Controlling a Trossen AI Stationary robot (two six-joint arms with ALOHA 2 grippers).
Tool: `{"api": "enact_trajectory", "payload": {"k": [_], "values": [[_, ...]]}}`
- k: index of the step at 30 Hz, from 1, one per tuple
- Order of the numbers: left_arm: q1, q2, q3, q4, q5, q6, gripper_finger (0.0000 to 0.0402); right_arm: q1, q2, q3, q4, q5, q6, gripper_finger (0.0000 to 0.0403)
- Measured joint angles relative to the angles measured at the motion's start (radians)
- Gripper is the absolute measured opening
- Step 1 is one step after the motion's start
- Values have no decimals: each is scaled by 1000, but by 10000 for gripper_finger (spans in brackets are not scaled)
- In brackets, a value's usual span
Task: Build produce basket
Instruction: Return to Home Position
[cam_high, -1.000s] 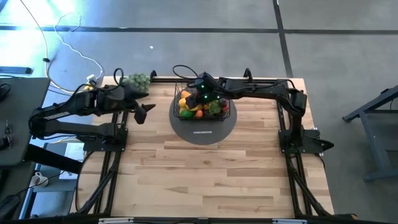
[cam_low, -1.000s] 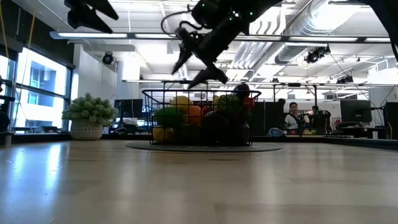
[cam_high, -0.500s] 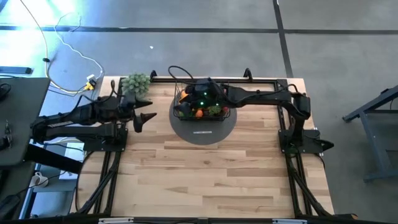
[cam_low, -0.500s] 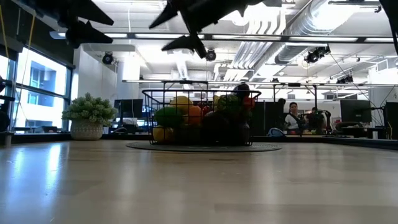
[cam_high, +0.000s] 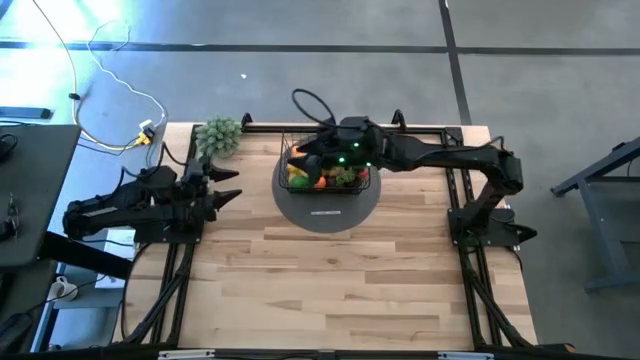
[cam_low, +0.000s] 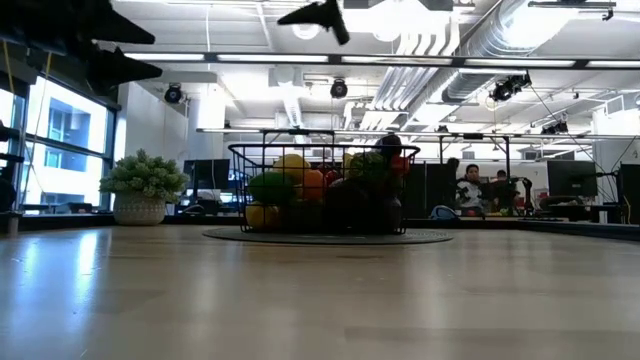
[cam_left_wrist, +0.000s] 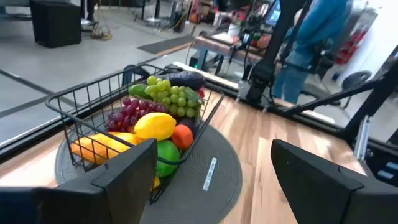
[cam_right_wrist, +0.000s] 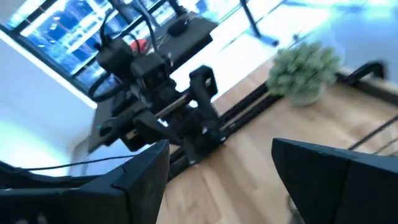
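The black wire basket (cam_high: 328, 172) stands on a round dark disc (cam_high: 328, 205) at the table's far middle. It is filled with the produce: green grapes (cam_left_wrist: 171, 96), purple grapes (cam_left_wrist: 127, 115), a lemon (cam_left_wrist: 155, 124), an orange mango (cam_left_wrist: 99, 146) and an eggplant (cam_left_wrist: 183, 79). My right gripper (cam_high: 305, 152) hangs high above the basket, open and empty, pointing toward the table's left; it also shows at the top of the low view (cam_low: 320, 12). My left gripper (cam_high: 228, 185) is left of the basket, open and empty, facing it (cam_left_wrist: 214, 180).
A grey-green leafy bunch in a pot (cam_high: 218, 133) stands at the far left corner. Bare wood (cam_high: 330, 280) fills the near half of the table. People (cam_low: 465, 185) are in the room beyond the far edge.
My right gripper has risen from just above the basket to well above it and tipped from pointing down toward level. My left gripper has sunk and drawn back a little toward the table's left edge. The basket and the produce have stayed put.
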Motion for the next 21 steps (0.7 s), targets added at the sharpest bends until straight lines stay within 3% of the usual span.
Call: {"api": "enact_trajectory", "payload": {"k": [7, 13, 21], "values": [[0, -139, -117, 71, 47, -44, 294, 27, -97, 0, -45, 101, -111, 264], [-3, -139, -211, 233, 72, -42, 272, 25, -178, 0, -134, 158, -166, 264], [-2, -140, -303, 300, 66, -76, 251, 26, -269, 0, -301, 251, -212, 264]]}}
